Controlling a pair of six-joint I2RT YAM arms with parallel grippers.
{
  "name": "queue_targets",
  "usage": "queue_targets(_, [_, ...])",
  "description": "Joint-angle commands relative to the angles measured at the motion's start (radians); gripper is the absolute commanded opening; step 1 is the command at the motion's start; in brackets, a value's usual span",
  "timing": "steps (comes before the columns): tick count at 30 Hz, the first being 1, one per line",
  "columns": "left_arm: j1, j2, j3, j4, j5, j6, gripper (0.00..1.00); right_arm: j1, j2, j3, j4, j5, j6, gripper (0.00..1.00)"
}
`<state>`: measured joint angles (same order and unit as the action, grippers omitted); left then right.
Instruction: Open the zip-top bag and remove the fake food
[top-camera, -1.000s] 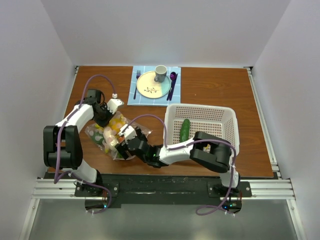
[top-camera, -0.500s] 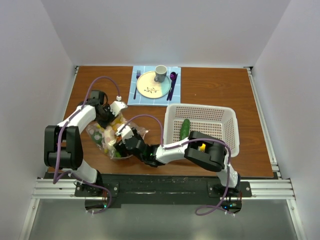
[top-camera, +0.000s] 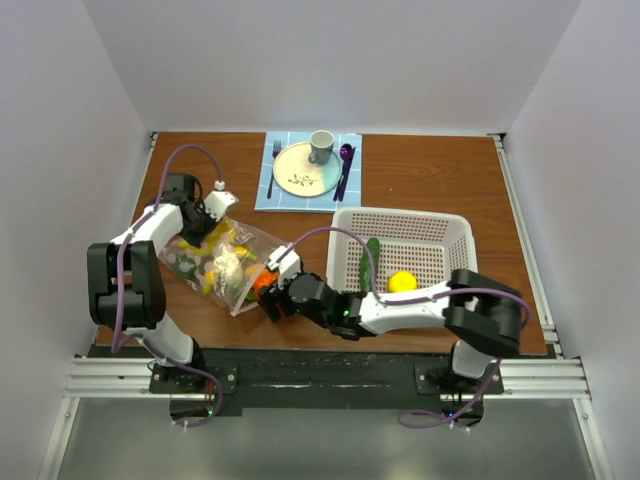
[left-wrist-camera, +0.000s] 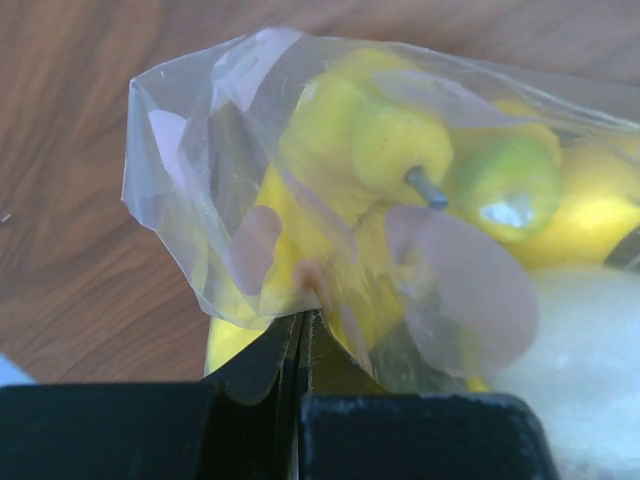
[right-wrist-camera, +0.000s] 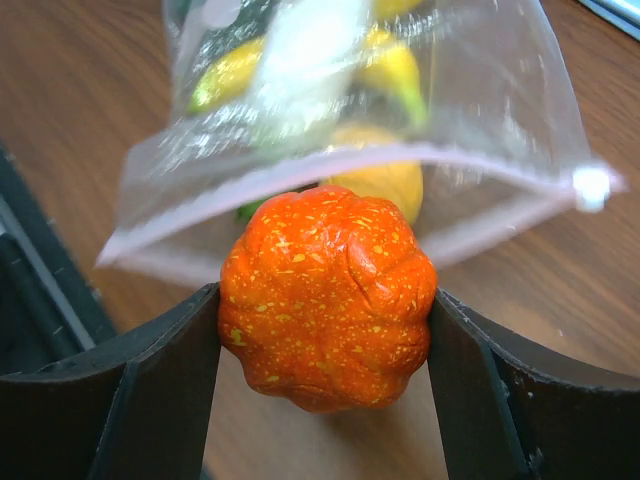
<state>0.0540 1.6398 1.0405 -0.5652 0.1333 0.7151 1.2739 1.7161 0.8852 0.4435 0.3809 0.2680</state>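
The zip-top bag (top-camera: 215, 262) lies at the left of the table with yellow and green fake food inside. My left gripper (top-camera: 205, 215) is shut on its far corner; in the left wrist view the film (left-wrist-camera: 330, 200) is pinched at the closed gripper (left-wrist-camera: 300, 330), with a yellow fruit (left-wrist-camera: 390, 140) behind it. My right gripper (top-camera: 268, 288) is shut on a knobbly orange fruit (right-wrist-camera: 328, 295), held between both fingers just outside the bag's open mouth, in front of the pink zipper strip (right-wrist-camera: 300, 175). Banana-like yellow pieces (right-wrist-camera: 395, 65) stay in the bag.
A white perforated basket (top-camera: 440, 235) stands at the right, holding a green cucumber (top-camera: 368, 262) and a yellow lemon (top-camera: 402, 282). A blue placemat with plate (top-camera: 300, 168), cup (top-camera: 321, 146) and cutlery sits at the back. The right forearm lies along the basket's near side.
The right gripper closed on the orange fruit and drew it out of the bag mouth toward the right. The left gripper shifted back-left with the bag corner. The right elbow swung right, uncovering the lemon.
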Motion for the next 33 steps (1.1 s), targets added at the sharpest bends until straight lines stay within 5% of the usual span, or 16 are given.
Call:
queue_targets(1, [0.038, 0.017, 0.059, 0.047, -0.078, -0.029, 0.00, 0.008, -0.160, -0.054, -0.136, -0.010, 0.054, 0.29])
queue_targets(7, [0.027, -0.003, 0.168, -0.088, 0.011, -0.066, 0.00, 0.001, -0.447, -0.147, -0.245, 0.206, 0.069, 0.26])
queue_targets(10, [-0.011, -0.038, 0.245, -0.194, 0.066, -0.095, 0.00, -0.017, -0.550, -0.190, -0.282, 0.467, 0.088, 0.22])
queue_targets(15, [-0.083, -0.107, 0.337, -0.327, 0.112, -0.134, 0.00, -0.082, -0.552, -0.204, -0.473, 0.711, 0.233, 0.30])
queue_targets(17, [-0.085, -0.120, 0.351, -0.355, 0.140, -0.134, 0.00, -0.099, -0.518, -0.197, -0.532, 0.714, 0.286, 0.40])
queue_targets(22, [-0.083, -0.146, 0.299, -0.346, 0.101, -0.128, 0.00, -0.099, -0.464, -0.157, -0.563, 0.694, 0.255, 0.99])
queue_targets(31, [-0.083, -0.143, 0.255, -0.248, 0.011, -0.126, 0.00, 0.106, -0.449, -0.083, -0.395, 0.603, -0.031, 0.99])
queue_targets(33, [-0.083, -0.115, 0.213, -0.205, -0.026, -0.123, 0.00, 0.168, -0.408, -0.065, -0.353, 0.538, -0.053, 0.90])
